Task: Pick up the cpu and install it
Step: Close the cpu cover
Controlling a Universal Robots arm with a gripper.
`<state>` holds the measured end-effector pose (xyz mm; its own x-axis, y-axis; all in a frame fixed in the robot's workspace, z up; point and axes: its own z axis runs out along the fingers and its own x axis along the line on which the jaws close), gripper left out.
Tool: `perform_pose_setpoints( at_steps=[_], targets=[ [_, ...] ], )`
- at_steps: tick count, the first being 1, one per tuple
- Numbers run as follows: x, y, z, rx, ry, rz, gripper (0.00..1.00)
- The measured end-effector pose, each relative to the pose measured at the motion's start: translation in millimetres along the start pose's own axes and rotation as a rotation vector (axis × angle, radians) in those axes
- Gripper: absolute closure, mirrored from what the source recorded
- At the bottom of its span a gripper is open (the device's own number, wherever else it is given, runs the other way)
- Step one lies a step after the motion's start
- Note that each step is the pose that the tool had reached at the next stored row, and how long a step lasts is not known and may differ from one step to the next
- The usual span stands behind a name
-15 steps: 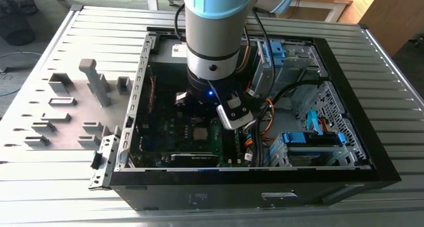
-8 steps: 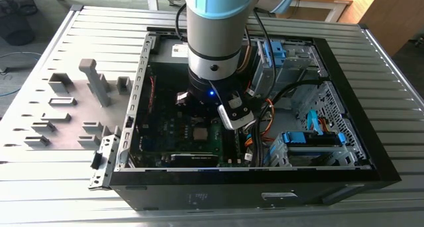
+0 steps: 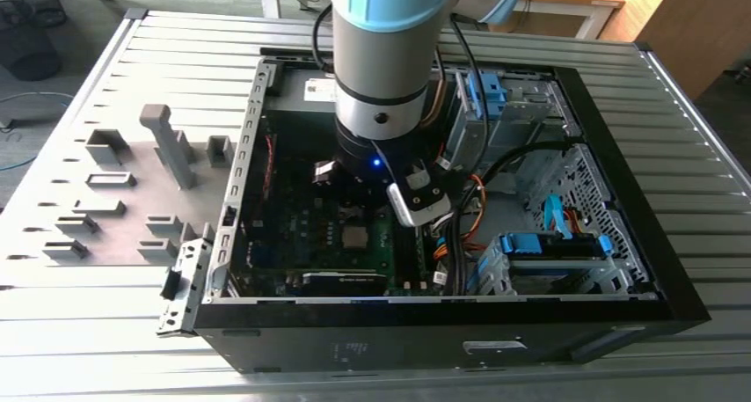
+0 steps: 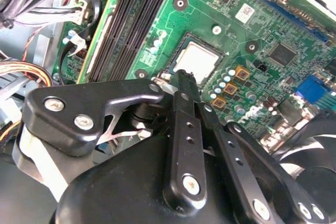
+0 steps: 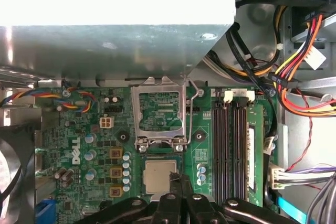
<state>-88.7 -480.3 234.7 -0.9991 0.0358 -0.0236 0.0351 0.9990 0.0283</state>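
Note:
The cpu (image 5: 159, 176) is a small silver square lying flat in its socket on the green motherboard (image 5: 79, 135); it also appears in the second wrist view (image 4: 197, 59) and the exterior view (image 3: 352, 236). The metal socket bracket (image 5: 157, 114) stands flipped up just beyond it. My gripper (image 5: 179, 181) hangs low over the board. Its black fingers are pressed together with nothing between them, and their tips sit at the cpu's edge nearest the memory slots. In the second wrist view the fingertips (image 4: 182, 77) end right beside the chip. The arm's wrist (image 3: 378, 120) reaches down into the open computer case (image 3: 446, 318).
Memory slots (image 5: 231, 145) run alongside the socket. Bundled coloured cables (image 5: 294, 66) hang past them. A silver metal box (image 5: 115, 30) overhangs the board above the bracket. Blue drive cages (image 3: 546, 248) fill the exterior view's right. A grey fixture board (image 3: 129, 191) lies outside the case.

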Motion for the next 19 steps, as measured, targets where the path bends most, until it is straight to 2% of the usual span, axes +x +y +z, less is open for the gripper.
perform_pose_setpoints(
  at_steps=[7,12,19],
  targets=[
    [-5.3,0.7,0.9,-0.0039,0.0009,-0.025,0.89],
    [-7.3,1.3,2.0,-0.0052,0.0015,-0.046,0.89],
    [-14.1,1.9,3.2,-0.0061,0.0022,-0.07,0.89]
  ],
)
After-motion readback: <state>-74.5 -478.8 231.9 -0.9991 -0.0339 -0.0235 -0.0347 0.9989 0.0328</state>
